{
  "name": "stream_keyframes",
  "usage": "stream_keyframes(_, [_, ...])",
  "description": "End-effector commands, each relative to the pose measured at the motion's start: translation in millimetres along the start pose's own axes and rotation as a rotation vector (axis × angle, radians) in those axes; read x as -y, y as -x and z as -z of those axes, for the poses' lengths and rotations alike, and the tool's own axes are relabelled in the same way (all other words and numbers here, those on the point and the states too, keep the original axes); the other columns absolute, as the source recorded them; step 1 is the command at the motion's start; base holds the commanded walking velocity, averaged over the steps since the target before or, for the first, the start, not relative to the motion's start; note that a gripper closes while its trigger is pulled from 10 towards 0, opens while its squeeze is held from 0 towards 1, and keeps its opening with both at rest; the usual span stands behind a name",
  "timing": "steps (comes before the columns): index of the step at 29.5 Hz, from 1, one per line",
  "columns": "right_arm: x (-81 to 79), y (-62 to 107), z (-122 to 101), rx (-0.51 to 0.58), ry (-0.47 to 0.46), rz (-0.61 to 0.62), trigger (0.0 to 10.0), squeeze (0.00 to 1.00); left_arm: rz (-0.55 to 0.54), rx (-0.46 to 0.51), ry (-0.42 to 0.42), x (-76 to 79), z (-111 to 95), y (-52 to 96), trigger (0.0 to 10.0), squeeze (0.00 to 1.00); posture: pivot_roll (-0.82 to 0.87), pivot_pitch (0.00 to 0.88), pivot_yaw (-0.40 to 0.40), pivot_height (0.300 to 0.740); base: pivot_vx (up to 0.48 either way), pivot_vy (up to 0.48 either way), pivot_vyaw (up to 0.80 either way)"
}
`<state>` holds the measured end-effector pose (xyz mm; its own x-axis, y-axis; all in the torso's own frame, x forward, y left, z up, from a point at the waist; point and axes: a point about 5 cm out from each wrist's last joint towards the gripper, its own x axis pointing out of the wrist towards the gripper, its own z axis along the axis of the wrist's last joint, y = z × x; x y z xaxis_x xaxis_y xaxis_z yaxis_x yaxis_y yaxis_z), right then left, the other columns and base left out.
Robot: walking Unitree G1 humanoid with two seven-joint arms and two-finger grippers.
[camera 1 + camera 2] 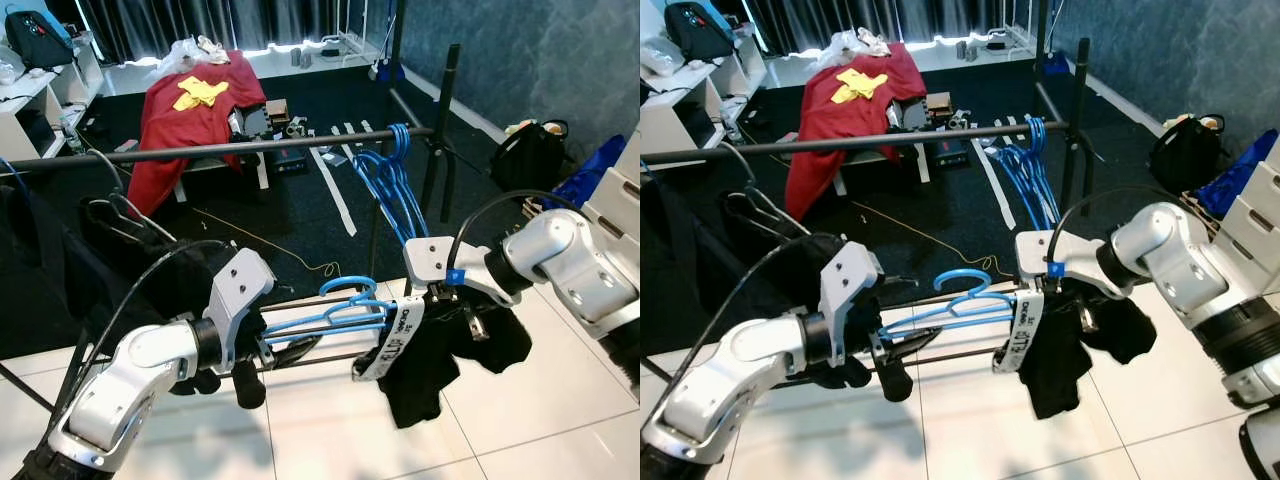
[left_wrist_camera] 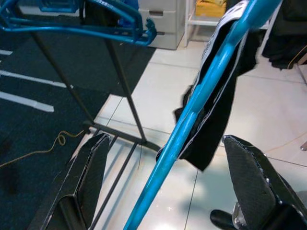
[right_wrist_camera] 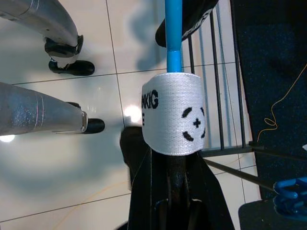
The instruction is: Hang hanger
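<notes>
I am holding a blue hanger [image 1: 335, 312] between my two arms, low in front of me, over the white floor [image 1: 520, 420] and just in front of the dark rug [image 1: 300, 210]. The hanger is thin and bright blue, with a round hook that curls up at the top. It lies almost flat, stretched from one arm to the other. A black piece of clothing [image 1: 440, 355] hangs from its right end, and a white band [image 3: 172, 115] with black letters on it wraps around the blue bar there. My right fingers [image 1: 440, 300] are at that end, closed on the hanger where the clothing bunches up. My left fingers [image 2: 163, 187] are spread wide, one on each side of the blue bar, and they do not touch it. Behind the hanger a long dark rail [image 1: 230, 148] runs across, higher up than the hanger. More blue hangers [image 1: 392, 180] hang from the rail near its right post, and some grey hangers [image 1: 115, 215] hang at its left side. Far back a red cloth [image 1: 195, 105] with a yellow thing [image 1: 200, 92] on it lies over something low. A black bag [image 1: 528, 152] sits by the blue wall on the right. A white shelf [image 1: 30, 110] stands at the far left.
</notes>
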<state>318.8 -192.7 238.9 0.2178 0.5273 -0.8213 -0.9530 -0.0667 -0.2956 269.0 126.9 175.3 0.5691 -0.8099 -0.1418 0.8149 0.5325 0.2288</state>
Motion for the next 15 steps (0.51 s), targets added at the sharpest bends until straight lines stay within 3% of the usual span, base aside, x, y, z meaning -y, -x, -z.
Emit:
stream_keyframes(1, [4.4,5.2,-4.9,0.007,0.028,0.019,0.0,0.0,-0.006,-0.038,0.002,-0.2,5.6,-1.3,10.0,0.0,-0.13,0.014,0.041,0.74,0.0,0.0,0.0])
stream_keyframes(6, [8.3,5.9,-13.6,0.06,0.049,0.027,0.0,0.0,0.007,-0.058,0.008,3.6,10.3,-6.4,10.0,0.0,-0.13,0.01,0.042,0.74,0.0,0.0,0.0])
stream_keyframes(13, [10.9,2.6,-25.5,0.129,0.081,0.03,0.0,0.0,0.006,-0.014,0.036,7.2,7.7,-11.2,10.0,0.0,-0.12,0.006,0.039,0.74,0.0,0.0,0.0])
stream_keyframes(14, [11.5,2.4,-26.6,0.134,0.083,0.031,0.0,0.0,0.009,-0.01,0.039,7.7,7.4,-11.5,8.8,0.0,-0.12,0.006,0.039,0.74,0.0,0.0,0.0])
stream_keyframes(15, [11.5,2.4,-26.6,0.134,0.083,0.031,0.0,0.0,0.009,-0.01,0.039,7.7,7.4,-11.5,8.8,0.0,-0.12,0.006,0.039,0.74,0.0,0.0,0.0])
